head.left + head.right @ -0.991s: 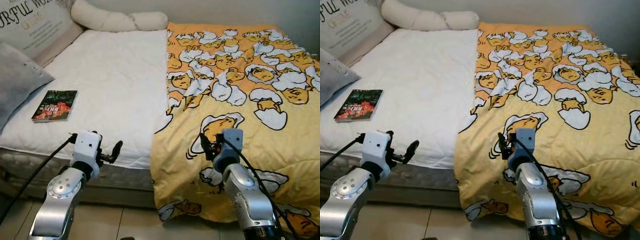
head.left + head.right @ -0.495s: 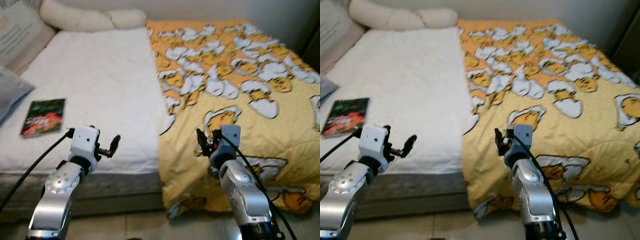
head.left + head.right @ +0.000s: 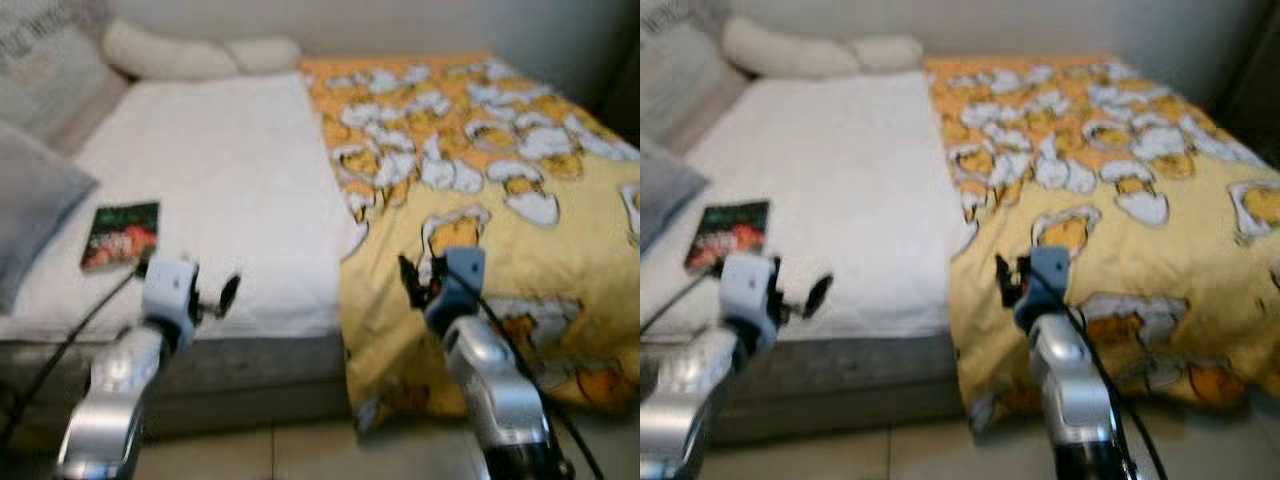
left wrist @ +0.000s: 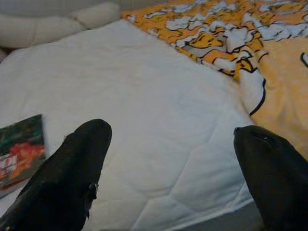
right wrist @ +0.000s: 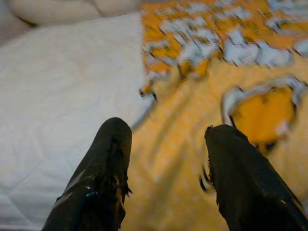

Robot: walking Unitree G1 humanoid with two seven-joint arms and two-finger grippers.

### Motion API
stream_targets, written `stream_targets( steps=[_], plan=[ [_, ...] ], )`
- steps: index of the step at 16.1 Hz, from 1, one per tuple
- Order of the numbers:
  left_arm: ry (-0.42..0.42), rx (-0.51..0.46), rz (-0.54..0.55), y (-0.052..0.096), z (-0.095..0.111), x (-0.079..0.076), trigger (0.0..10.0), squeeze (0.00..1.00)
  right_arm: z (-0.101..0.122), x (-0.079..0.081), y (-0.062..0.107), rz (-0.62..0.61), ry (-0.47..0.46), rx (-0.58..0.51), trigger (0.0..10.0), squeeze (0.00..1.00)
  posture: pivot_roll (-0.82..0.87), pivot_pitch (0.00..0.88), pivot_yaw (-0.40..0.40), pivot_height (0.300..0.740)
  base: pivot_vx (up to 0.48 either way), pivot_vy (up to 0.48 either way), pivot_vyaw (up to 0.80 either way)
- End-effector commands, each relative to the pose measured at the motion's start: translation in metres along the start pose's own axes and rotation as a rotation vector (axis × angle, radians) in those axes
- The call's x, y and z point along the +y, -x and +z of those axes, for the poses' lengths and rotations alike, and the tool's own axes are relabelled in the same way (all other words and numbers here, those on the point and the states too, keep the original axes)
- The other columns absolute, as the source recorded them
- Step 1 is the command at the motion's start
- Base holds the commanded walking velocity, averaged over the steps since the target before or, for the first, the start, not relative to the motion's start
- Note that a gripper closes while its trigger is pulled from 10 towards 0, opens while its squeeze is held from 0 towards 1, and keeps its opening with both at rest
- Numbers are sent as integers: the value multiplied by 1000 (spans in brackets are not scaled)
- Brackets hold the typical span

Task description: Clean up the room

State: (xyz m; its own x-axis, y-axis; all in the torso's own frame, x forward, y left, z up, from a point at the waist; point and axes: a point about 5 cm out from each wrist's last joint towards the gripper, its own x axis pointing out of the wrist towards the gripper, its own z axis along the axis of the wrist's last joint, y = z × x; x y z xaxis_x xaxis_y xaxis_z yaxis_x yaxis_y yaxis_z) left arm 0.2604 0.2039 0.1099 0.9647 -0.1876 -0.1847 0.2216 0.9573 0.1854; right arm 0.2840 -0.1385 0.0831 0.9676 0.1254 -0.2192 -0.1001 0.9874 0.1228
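A blurred white bed (image 3: 840, 190) is stretching ahead, with a yellow cartoon-print blanket (image 3: 1120, 200) covering its right half and draping over the near edge. A book (image 3: 727, 233) is lying near the left edge. The left gripper (image 3: 805, 297) and right gripper (image 3: 1008, 283) are hovering at the bedside.

Book (image 3: 121, 235) flat on white mattress (image 3: 230, 190)
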Motion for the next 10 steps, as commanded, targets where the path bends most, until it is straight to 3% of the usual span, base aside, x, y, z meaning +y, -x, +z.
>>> stream_targets(
  steps=[1,10],
  plan=[
    [5,-3,-15,-1,1,-3,10000,0,5,-1,-1,-1,1,-19,10000,0,49,0,34,740,277,0,0],
    [-3,-2,-25,-2,1,-3,10000,0,4,1,-3,4,4,-11,10000,0,53,0,36,740,280,0,0]
  ],
)
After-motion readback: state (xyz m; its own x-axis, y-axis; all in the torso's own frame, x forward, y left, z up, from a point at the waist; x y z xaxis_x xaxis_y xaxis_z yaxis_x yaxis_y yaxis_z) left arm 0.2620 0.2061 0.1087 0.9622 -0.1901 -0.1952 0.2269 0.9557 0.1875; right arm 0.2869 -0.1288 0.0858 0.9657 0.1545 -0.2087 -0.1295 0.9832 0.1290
